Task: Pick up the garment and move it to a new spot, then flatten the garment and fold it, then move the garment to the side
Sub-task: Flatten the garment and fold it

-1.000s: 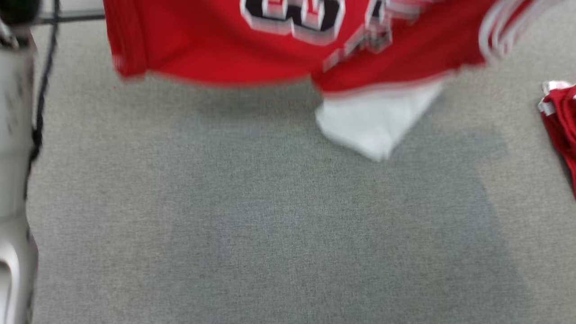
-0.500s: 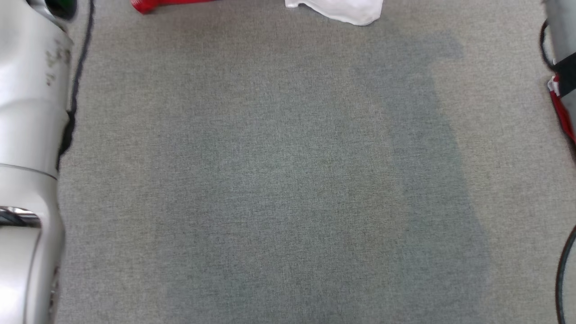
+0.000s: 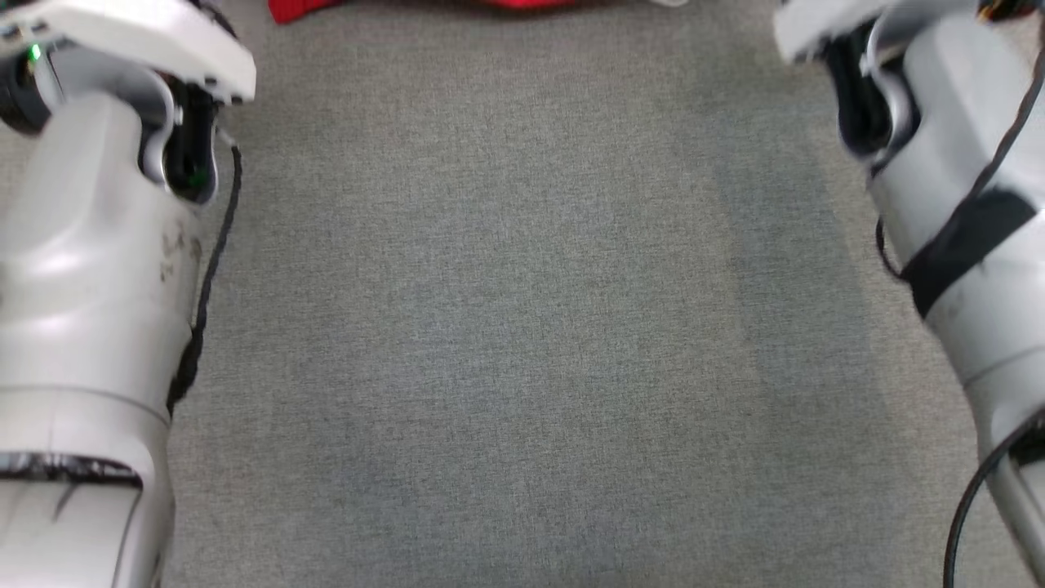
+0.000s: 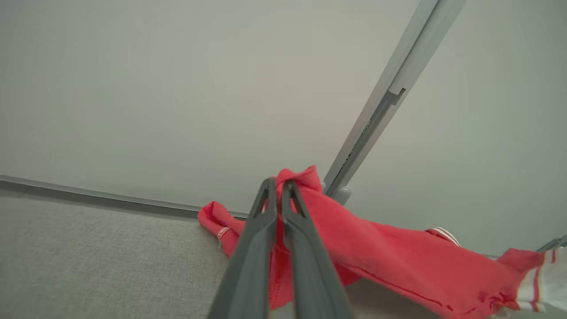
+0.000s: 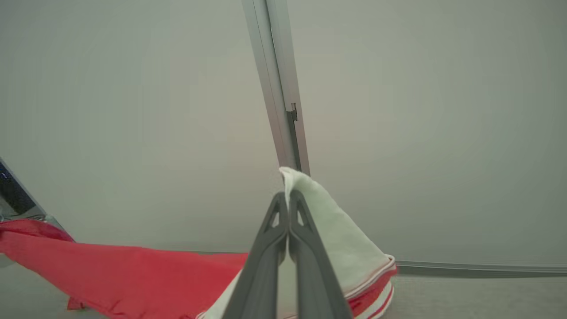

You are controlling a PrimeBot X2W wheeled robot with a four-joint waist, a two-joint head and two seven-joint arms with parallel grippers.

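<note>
The garment is red with white, red-striped trim. In the left wrist view my left gripper [image 4: 278,186] is shut on a red corner of the garment [image 4: 390,257], which stretches away to the right above the grey carpet. In the right wrist view my right gripper [image 5: 287,198] is shut on a white part of the garment [image 5: 336,230], with the red cloth running off to the left. In the head view a thin red strip of the garment [image 3: 522,4] shows at the top edge, between my two pale forearms.
Grey carpet [image 3: 522,327] lies between the forearms in the head view. A pale wall with a grey metal post [image 5: 281,88] stands ahead of both wrist cameras. A dark baseboard [image 4: 88,195] runs along the wall's foot.
The head view has shifted, so the garment now shows less at the top edge. Both forearms have come into the sides of the view.
</note>
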